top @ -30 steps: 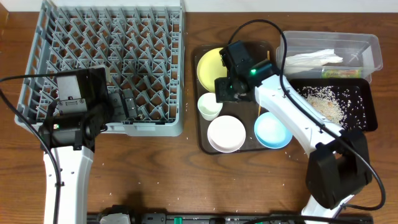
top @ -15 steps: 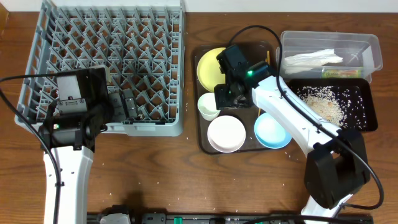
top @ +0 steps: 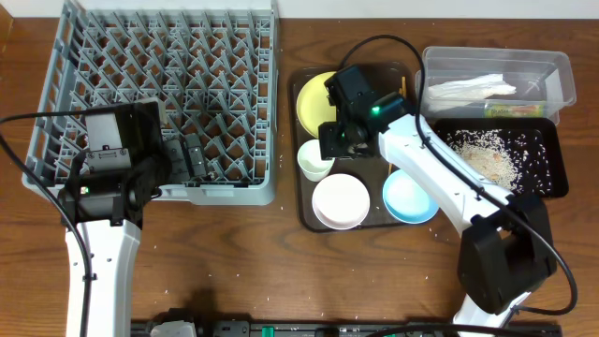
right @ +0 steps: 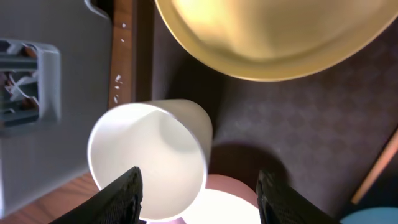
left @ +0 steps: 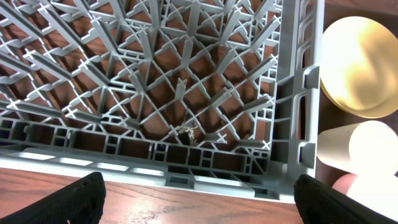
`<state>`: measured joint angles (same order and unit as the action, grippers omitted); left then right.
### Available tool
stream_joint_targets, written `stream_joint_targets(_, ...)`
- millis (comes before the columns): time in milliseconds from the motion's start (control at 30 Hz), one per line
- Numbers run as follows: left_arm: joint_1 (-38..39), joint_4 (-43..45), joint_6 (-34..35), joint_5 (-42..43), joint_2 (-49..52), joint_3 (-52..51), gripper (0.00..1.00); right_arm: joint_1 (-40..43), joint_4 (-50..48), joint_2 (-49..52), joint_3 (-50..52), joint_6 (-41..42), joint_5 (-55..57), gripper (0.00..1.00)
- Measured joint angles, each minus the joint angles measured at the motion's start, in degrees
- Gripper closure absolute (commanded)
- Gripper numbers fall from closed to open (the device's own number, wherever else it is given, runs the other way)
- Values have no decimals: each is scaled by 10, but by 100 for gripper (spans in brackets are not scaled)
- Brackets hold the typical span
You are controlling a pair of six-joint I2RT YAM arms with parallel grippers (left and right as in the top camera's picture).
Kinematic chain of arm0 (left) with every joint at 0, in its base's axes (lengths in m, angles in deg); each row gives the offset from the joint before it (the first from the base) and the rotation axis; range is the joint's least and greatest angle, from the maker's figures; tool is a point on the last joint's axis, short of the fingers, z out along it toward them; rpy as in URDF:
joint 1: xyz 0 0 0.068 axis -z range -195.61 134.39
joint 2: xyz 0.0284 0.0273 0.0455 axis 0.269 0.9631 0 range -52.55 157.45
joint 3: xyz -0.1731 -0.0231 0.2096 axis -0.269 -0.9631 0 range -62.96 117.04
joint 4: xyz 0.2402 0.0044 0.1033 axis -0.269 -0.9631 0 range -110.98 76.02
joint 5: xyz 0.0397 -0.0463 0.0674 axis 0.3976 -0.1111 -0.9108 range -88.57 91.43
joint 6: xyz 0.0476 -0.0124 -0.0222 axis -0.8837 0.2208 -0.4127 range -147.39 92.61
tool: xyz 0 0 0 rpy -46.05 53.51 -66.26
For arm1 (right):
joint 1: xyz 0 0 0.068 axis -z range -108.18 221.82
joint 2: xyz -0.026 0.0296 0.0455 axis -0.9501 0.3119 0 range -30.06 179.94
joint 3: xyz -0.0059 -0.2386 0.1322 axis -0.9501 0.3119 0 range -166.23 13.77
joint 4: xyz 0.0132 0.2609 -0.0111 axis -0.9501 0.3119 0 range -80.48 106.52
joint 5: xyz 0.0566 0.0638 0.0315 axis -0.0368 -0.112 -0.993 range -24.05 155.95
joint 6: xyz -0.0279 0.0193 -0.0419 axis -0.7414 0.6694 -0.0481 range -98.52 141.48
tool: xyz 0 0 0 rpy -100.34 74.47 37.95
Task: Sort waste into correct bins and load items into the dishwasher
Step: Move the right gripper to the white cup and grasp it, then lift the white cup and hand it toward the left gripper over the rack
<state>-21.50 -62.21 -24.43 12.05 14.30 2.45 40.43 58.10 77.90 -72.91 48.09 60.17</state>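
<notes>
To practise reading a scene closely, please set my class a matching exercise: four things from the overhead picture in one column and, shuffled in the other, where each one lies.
1 round yellow plate
2 crumpled white paper napkin
3 heap of loose white rice
4 large grey plastic dish rack

A shallow black rectangular tray
B brown wooden table
C clear plastic rectangular tub
D brown serving tray

Pairs: 1-D, 2-C, 3-A, 4-B
</notes>
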Motion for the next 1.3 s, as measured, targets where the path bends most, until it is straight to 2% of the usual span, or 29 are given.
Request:
stream_joint_targets(367,0,-1,0,0,0,0,2,-1,-16,2,0,2,0,42)
stream_joint_targets(500,0,-49,17,18,0,0,2,-1,-21,3,0,3,0,43)
stream_joint_targets(600,0,-52,30,35,0,0,2,-1,-22,3,0,5,0,44)
stream_joint_targets(900,0,-71,45,72,0,0,2,-1,-34,14,10,14,0,55)
stream_joint_targets(1133,0,-70,45,75,0,0,2,-3,-34,71,12,17,-7,60)
stream_joint_targets(1233,0,-70,46,75,0,0,2,-4,-33,82,16,17,-11,64)
stream_joint_targets(1300,0,-71,46,75,0,0,2,-4,-34,82,16,16,-13,70)
